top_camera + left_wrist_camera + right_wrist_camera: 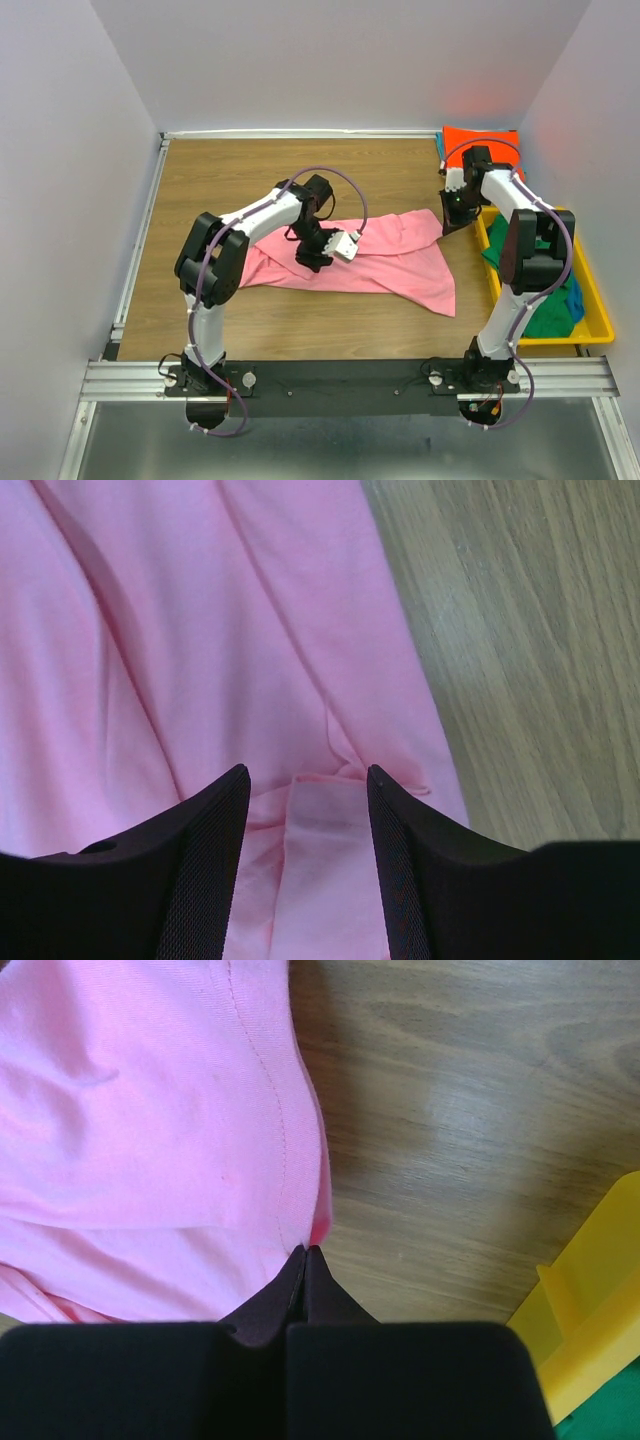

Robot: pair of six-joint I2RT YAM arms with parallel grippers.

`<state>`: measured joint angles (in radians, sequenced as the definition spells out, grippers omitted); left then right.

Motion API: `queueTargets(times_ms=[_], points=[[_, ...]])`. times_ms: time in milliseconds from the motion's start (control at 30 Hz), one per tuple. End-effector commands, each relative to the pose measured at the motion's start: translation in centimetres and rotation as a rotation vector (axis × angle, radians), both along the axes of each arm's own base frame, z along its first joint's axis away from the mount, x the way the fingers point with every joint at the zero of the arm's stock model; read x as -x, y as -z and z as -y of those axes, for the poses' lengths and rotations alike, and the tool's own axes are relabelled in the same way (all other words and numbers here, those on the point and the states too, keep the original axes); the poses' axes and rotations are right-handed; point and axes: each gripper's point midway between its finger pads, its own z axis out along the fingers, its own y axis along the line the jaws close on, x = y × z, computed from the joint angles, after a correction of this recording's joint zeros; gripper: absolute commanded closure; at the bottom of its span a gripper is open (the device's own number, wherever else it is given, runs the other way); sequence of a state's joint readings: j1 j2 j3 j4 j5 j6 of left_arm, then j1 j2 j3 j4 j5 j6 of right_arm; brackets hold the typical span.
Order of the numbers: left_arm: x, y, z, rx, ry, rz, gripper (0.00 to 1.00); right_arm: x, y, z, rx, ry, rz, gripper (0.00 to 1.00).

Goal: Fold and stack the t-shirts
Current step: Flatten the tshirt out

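Cloth — the pink shirt — lay crumpled on the table, the left gripper part-open above a fold, right gripper pinched shut on its hem.

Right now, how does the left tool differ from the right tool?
The left tool stands open; the right tool is shut. The left tool is over a fold of the pink t-shirt, holding nothing; the right tool seems to pinch its hem near the yellow bin. Both are black and meet the same shirt.
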<state>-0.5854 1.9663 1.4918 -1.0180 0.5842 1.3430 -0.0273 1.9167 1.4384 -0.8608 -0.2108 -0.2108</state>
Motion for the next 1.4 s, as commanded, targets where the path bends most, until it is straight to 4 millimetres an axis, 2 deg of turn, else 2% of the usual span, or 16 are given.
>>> queueTargets(times_ms=[0,167,500,567,600,667,700,800,867,1000,1033,1100,1133,1233,1267,1367], points=[[0.9,1.1,-0.4,-0.030,0.019,-0.036,0.42,0.3,0.4,0.1,0.007,-0.011,-0.021,0.99],[1.4,2.5,-1.2,-0.086,0.018,-0.056,0.42,0.4,0.4,0.2,0.012,-0.013,-0.022,0.99],[1.3,3.3,-1.8,-0.124,0.003,-0.057,0.46,0.4,0.5,0.1,0.009,-0.014,-0.025,0.99],[1.3,3.4,-1.9,-0.131,0.001,-0.056,0.56,0.5,0.5,0.2,0.013,-0.016,-0.024,0.99],[1.1,3.3,-1.9,-0.129,-0.002,-0.051,0.72,0.5,0.5,0.2,0.014,-0.016,-0.026,1.00],[1.0,2.9,-1.8,-0.125,-0.005,-0.041,0.82,0.5,0.4,0.2,0.017,-0.017,-0.021,1.00],[1.0,2.6,-1.8,-0.120,-0.009,-0.038,0.92,0.5,0.4,0.2,0.016,-0.017,-0.021,1.00],[0.2,0.7,-1.6,-0.084,-0.048,-0.002,1.00,0.4,0.0,0.2,0.016,-0.015,-0.011,1.00],[-0.7,-2.0,-1.6,-0.033,-0.087,0.034,1.00,0.2,-0.8,0.2,0.018,-0.016,0.011,1.00],[-4.3,-8.0,-3.6,0.092,-0.232,0.106,1.00,-0.7,-2.9,0.2,0.014,-0.007,0.072,0.99],[-5.8,-9.8,-5.6,0.126,-0.303,0.134,1.00,-1.1,-3.5,0.1,0.011,-0.006,0.087,0.99],[-7.3,-13.5,-7.0,0.212,-0.375,0.177,1.00,-1.6,-4.5,-0.1,-0.001,0.003,0.117,0.99],[-8.7,-14.4,-9.5,0.228,-0.456,0.193,1.00,-1.8,-4.9,-0.1,-0.002,0.004,0.126,0.99],[-10.9,-17.6,-12.6,0.303,-0.577,0.262,1.00,-3.0,-6.5,-0.1,-0.005,0.015,0.177,0.99],[-12.2,-19.1,-14.6,0.335,-0.640,0.322,1.00,-3.4,-7.0,-0.1,-0.005,0.020,0.191,1.00],[-13.6,-21.9,-16.3,0.413,-0.743,0.384,1.00,-5.2,-9.5,-0.1,-0.017,0.033,0.265,0.99]])
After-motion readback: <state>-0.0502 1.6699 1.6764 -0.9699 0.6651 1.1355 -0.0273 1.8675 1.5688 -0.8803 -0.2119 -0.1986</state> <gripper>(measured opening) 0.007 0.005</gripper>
